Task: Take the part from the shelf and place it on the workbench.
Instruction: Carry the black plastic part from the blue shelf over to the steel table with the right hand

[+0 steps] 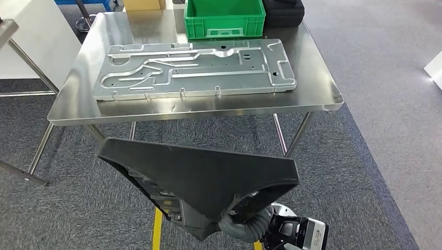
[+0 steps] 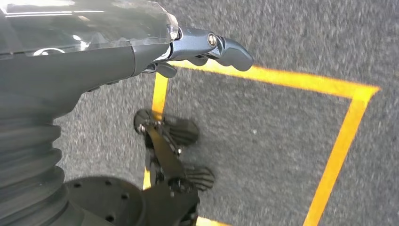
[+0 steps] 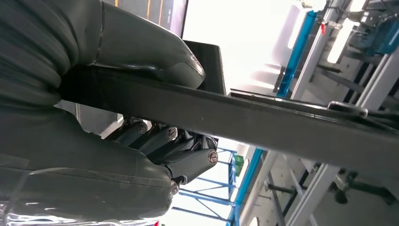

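The right hand (image 3: 155, 141) clamps the black part (image 1: 208, 177), thumb over its edge and fingers beneath — steadying it for carrying; the part hangs short of the workbench (image 1: 323, 99); the left hand (image 2: 207, 47) hangs open, holding nothing.

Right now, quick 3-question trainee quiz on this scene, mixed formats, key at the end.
1. True or false: the black part already lies on the workbench.
2. Which hand grips the black part? A) left B) right
3. Fill in: behind the metal plate on the workbench stands a green ____.

Key:
1. False; it is held in front of the workbench, above the carpet.
2. B; the right hand clamps its edge, while the left hand hangs over the floor holding nothing.
3. crate
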